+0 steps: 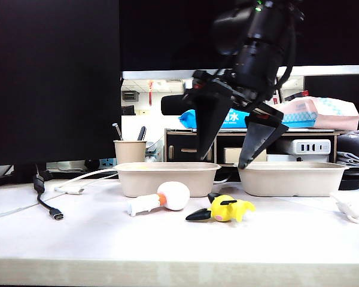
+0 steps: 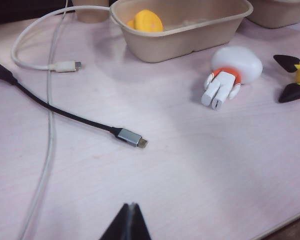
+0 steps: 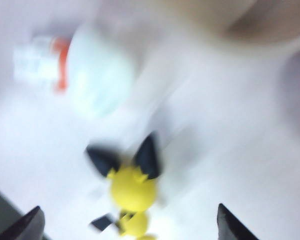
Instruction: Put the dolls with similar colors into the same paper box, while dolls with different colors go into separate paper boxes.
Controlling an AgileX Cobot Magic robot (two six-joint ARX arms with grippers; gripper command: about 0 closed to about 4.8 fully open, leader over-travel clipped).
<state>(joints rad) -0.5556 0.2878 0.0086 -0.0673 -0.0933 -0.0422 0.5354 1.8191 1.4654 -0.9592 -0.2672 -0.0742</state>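
Hanging wide apart above the yellow black-eared figure (image 1: 228, 210), the right claw (image 1: 225, 160) is seen empty. That light, rigid toy is probably best gripped across its round head. The left claw (image 2: 128, 223) is pinched closed, empty, over the counter (image 2: 200, 165).

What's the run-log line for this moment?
right gripper: open, above yellow black-eared figure | left gripper: shut, idle | duck: in left box | white figure: on table

A: What stands behind the pale pinkish-white tabletop (image 1: 167, 245)?

B: A big black panel (image 1: 54, 78) on the left, and a dark low shelf unit (image 1: 227, 146) farther back.

A: On that shelf?

B: A white power strip (image 1: 311, 146), with a pink-and-blue soft package (image 1: 323, 113) on top. The far room looks brightly lit.
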